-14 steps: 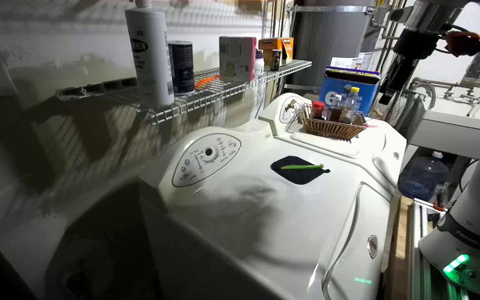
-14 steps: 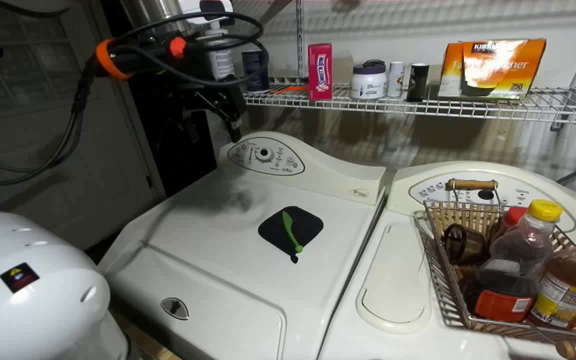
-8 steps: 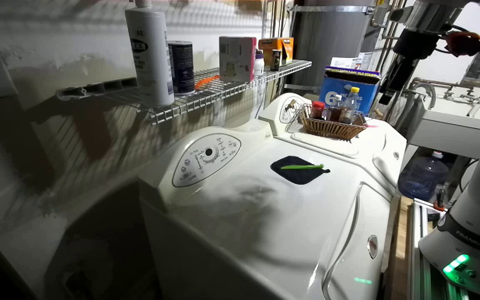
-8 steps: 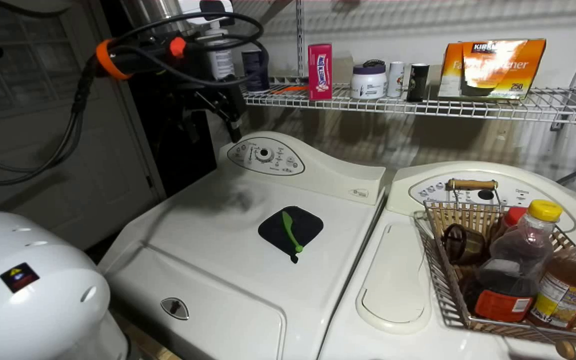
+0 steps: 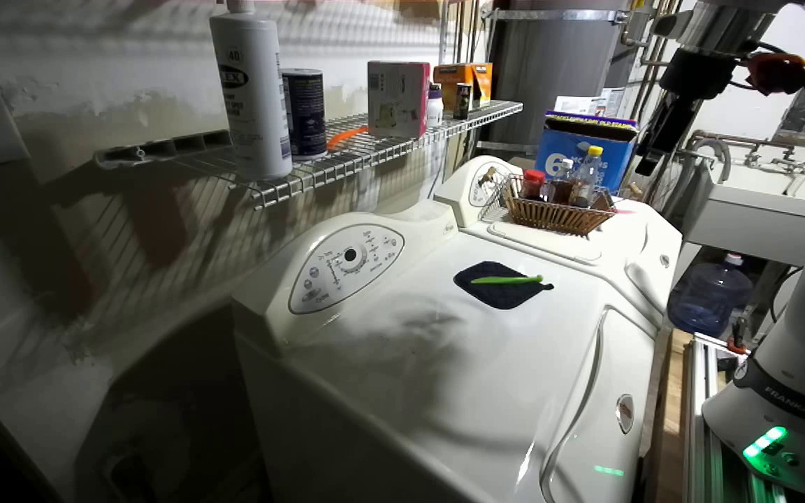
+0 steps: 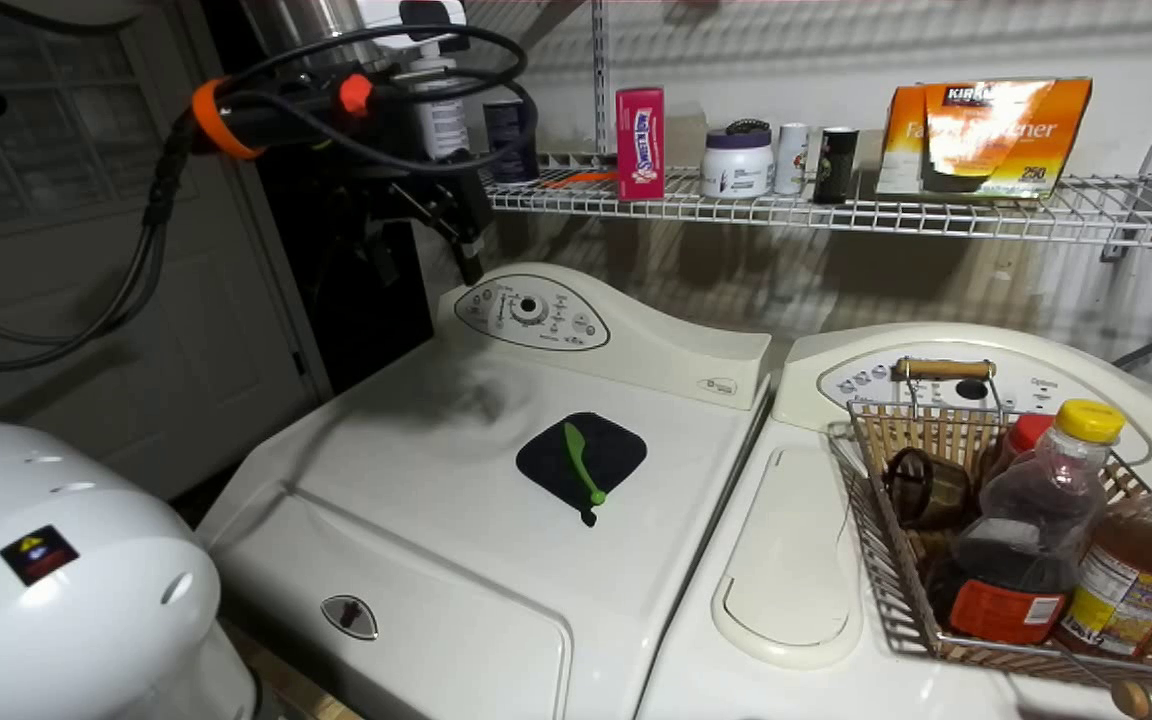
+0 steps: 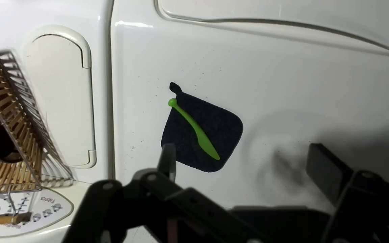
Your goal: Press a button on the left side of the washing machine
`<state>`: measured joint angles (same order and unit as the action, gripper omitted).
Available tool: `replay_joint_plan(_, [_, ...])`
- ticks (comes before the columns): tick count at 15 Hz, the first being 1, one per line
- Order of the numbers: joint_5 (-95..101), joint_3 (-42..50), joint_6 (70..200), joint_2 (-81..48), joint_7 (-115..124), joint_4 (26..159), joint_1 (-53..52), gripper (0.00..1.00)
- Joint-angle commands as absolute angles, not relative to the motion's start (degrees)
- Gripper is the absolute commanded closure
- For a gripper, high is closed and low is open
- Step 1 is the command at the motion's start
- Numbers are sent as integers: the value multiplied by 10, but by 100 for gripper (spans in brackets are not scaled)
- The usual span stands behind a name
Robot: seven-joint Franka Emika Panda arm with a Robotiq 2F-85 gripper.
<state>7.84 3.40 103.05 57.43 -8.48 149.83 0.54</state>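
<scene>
The glossy white washing machine (image 5: 388, 363) shows in both exterior views (image 6: 416, 480) and fills much of the wrist view (image 7: 299, 84). Its oval, grey-outlined control panel (image 6: 533, 313) has a round knob (image 6: 528, 305) and small round buttons (image 6: 481, 297) at its left end; this panel is out of the wrist view. A dark leaf-shaped mark (image 6: 349, 617) is on its front. My gripper (image 7: 243, 155) is open and empty, fingers pointing down, apart from the machine top. In an exterior view the gripper (image 6: 428, 265) appears just left of the panel; it also shows at the right (image 5: 647, 164).
A dark mat (image 6: 616, 455) with a green knife (image 6: 581, 465) lies on the machine top. A second white machine (image 6: 786, 560) stands beside it, bearing a basket (image 6: 896, 570) of bottles. A wire shelf (image 6: 676, 205) with boxes and jars hangs above the panels. A cable (image 6: 526, 90) loops by the gripper.
</scene>
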Motion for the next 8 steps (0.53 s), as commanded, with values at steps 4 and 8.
replay_joint_plan(4, [80, 35, 1029, 574, -83, 1497, 3, 0])
replay_joint_plan(8, [35, 5, 1093, 540, -76, 1494, -54, 0])
